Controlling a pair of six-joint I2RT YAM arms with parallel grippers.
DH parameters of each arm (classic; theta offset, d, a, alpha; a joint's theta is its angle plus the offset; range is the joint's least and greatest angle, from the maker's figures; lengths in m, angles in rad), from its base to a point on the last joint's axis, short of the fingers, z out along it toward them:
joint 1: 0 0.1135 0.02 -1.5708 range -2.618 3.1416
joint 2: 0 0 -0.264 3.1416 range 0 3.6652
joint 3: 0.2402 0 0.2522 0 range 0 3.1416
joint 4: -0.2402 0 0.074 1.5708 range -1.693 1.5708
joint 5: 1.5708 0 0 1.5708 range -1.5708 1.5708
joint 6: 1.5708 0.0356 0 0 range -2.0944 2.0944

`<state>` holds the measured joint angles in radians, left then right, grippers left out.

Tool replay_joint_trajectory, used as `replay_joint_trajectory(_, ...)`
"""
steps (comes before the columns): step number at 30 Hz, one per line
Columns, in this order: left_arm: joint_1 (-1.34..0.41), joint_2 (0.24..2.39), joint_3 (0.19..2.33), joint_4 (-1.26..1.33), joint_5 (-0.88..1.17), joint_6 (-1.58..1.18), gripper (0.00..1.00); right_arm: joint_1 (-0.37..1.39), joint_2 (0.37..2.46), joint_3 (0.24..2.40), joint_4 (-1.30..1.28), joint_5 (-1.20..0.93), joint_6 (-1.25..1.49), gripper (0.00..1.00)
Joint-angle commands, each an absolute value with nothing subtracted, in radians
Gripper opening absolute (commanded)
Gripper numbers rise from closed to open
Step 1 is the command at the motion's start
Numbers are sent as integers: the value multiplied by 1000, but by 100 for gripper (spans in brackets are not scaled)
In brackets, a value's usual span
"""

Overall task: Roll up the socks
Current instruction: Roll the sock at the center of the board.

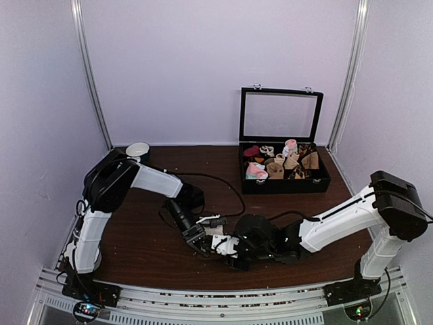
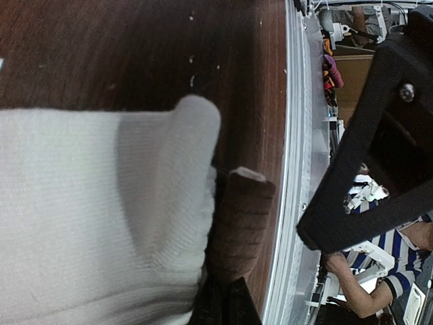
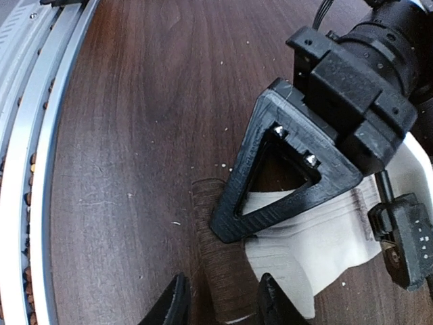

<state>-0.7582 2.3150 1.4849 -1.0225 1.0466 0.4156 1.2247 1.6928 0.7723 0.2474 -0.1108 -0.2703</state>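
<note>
The socks lie on the dark wood table between the two arms, whitish fabric with a brown ribbed rolled part along the edge. My left gripper is shut, its black tips pinching the sock where the white cloth meets the brown part. My right gripper straddles the brown ribbed part, one finger on each side, with narrow gaps showing. In the left wrist view the right gripper's black finger frame stands beside the table edge.
A black box with its lid up holds several rolled socks at the back right. A white bowl sits at the back left. A black cable loops across the table. The aluminium rail runs along the near edge, close to both grippers.
</note>
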Motion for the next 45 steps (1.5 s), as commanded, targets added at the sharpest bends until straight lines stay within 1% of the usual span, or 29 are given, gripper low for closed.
replay_joint_trajectory(1, -741, 2344, 1466, -940, 832, 396, 0, 1224, 1759, 836, 174, -111, -363, 33)
replay_joint_trajectory(8, -741, 2333, 1468, -951, 837, 412, 0, 1195, 1813, 842, 203, -110, -360, 33)
replay_joint_trajectory(11, -741, 2312, 1459, -957, 851, 436, 0, 1188, 1828, 838, 200, -112, -348, 31)
replay_joint_trajectory(12, -741, 2300, 1454, -956, 857, 446, 4, 1186, 1834, 835, 202, -115, -343, 30)
replay_joint_trajectory(14, -741, 2274, 1441, -945, 863, 456, 17, 1180, 1842, 829, 202, -121, -331, 25)
replay_joint_trajectory(17, -736, 2231, 1418, -923, 890, 479, 33, 1167, 1859, 836, 180, -143, -311, 10)
replay_joint_trajectory(20, -721, 2169, 1382, -886, 909, 499, 42, 1147, 1871, 860, 132, -185, -289, 2)
replay_joint_trajectory(22, -703, 2111, 1346, -845, 913, 509, 44, 1129, 1877, 865, 111, -241, -256, 0)
replay_joint_trajectory(29, -675, 1863, 1188, -639, 743, 570, 44, 1048, 1880, 916, 1, -526, -54, 0)
replay_joint_trajectory(32, -676, 1780, 1136, -565, 727, 582, 43, 1012, 1899, 930, -10, -611, 69, 0)
replay_joint_trajectory(35, -689, 1759, 1110, -546, 747, 607, 41, 959, 1946, 945, 11, -707, 214, 0)
replay_joint_trajectory(37, -712, 1766, 1098, -546, 713, 643, 40, 932, 2000, 978, -7, -755, 296, 0)
replay_joint_trajectory(40, -750, 1786, 1087, -540, 663, 667, 38, 908, 2077, 1039, -38, -834, 369, 0)
replay_joint_trajectory(45, -795, 1799, 1072, -493, 592, 667, 36, 889, 2107, 1049, -22, -881, 444, 0)
